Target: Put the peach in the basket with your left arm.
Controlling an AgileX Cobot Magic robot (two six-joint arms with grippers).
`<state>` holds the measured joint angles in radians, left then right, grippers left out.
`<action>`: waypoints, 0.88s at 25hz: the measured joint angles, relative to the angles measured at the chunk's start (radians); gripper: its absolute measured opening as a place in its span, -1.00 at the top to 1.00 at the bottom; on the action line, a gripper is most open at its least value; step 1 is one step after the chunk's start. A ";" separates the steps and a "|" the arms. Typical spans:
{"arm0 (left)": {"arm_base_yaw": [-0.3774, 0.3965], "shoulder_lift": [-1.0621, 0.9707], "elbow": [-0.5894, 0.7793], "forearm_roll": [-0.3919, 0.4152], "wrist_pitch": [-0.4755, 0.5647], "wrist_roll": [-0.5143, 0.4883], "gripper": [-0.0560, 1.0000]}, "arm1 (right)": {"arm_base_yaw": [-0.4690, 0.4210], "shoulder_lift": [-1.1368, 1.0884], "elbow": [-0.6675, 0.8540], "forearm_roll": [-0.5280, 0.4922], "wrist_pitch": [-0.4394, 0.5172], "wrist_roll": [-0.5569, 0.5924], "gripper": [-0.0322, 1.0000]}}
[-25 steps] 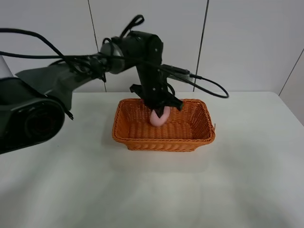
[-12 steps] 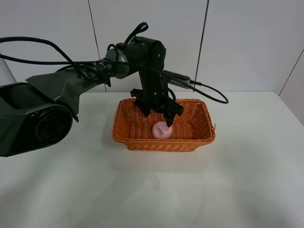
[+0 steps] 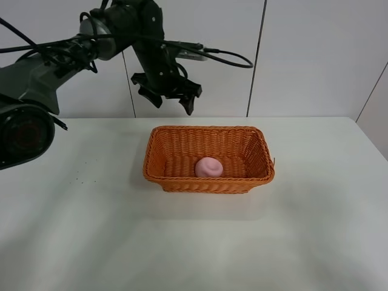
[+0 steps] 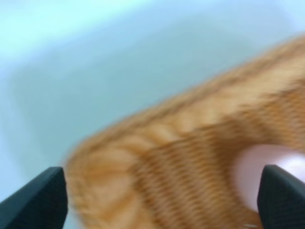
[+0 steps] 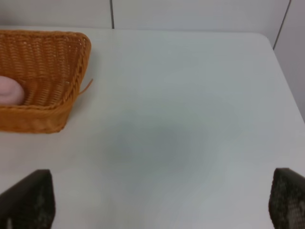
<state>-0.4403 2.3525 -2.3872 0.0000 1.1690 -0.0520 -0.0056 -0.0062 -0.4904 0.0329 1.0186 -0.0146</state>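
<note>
The pale-pink peach (image 3: 208, 167) lies on the floor of the orange wicker basket (image 3: 257, 145), near its middle. My left gripper (image 3: 166, 96) hangs open and empty high above the basket's back left corner. The blurred left wrist view shows the basket (image 4: 181, 152) and the peach (image 4: 267, 169) between the spread fingertips (image 4: 40, 200). The right wrist view shows the basket's end (image 5: 71, 62) with the peach (image 5: 10, 90) inside, and the right gripper's fingertips (image 5: 28, 200) wide apart over bare table.
The white table (image 3: 315, 230) surrounds the basket. A white panelled wall (image 3: 303, 54) stands behind it. The left arm's black cables (image 3: 224, 57) trail in the air behind the basket.
The left gripper let the peach go into the basket, then rose up and moved back left, away from the basket. The peach settled on the basket floor.
</note>
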 joint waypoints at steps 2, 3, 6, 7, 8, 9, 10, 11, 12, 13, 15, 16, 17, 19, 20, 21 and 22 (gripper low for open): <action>0.069 0.000 0.000 0.000 0.000 0.015 -0.67 | 0.000 0.000 0.000 0.000 0.000 0.000 -0.41; 0.099 0.000 0.000 0.000 0.000 0.017 -0.67 | 0.000 0.000 0.000 0.000 0.000 0.000 -0.41; 0.211 0.000 0.000 0.000 0.000 0.023 -0.67 | 0.000 0.000 0.000 0.000 0.000 0.000 -0.41; 0.242 0.000 0.000 0.000 0.000 0.025 -0.67 | 0.000 0.000 0.000 0.000 0.000 0.000 -0.41; 0.280 0.000 0.000 0.000 0.000 0.026 -0.67 | 0.000 0.000 0.000 0.000 0.000 0.000 -0.41; 0.315 0.000 0.000 0.000 0.000 0.026 -0.67 | 0.000 0.000 0.000 0.000 0.000 0.000 -0.41; 0.343 0.000 0.001 0.000 0.000 0.026 -0.67 | 0.000 0.000 0.000 0.000 0.000 0.000 -0.41; 0.373 0.000 0.005 0.000 0.000 0.026 -0.67 | 0.000 0.000 0.000 0.000 0.000 0.000 -0.41; 0.399 0.000 0.013 -0.006 0.000 0.026 -0.67 | 0.000 0.000 0.000 0.000 0.000 0.000 -0.41; 0.420 -0.001 0.022 -0.019 0.000 0.029 -0.67 | 0.000 0.000 0.000 0.000 0.000 0.000 -0.41; 0.442 -0.007 0.059 -0.037 0.000 0.045 -0.66 | 0.000 0.000 0.000 0.000 0.000 0.000 -0.41; 0.443 -0.012 0.076 -0.040 0.000 0.052 -0.66 | 0.000 0.000 0.000 0.000 0.000 0.000 -0.41; 0.443 -0.016 0.096 -0.041 0.000 0.064 -0.66 | 0.000 0.000 0.000 0.000 0.000 0.000 -0.41; 0.441 -0.027 0.132 -0.045 -0.001 0.068 -0.65 | 0.000 0.000 0.000 0.000 0.000 0.000 -0.41; 0.440 -0.036 0.147 -0.048 -0.001 0.068 -0.65 | 0.000 0.000 0.000 0.000 0.000 0.000 -0.41; 0.440 -0.045 0.163 -0.050 -0.001 0.068 -0.65 | 0.000 0.000 0.000 0.000 0.000 0.000 -0.41; 0.440 -0.054 0.180 -0.052 -0.001 0.068 -0.65 | 0.000 0.000 0.000 0.000 0.000 0.000 -0.41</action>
<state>-0.0005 2.2984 -2.2077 -0.0524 1.1683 0.0159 -0.0056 -0.0062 -0.4904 0.0329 1.0186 -0.0146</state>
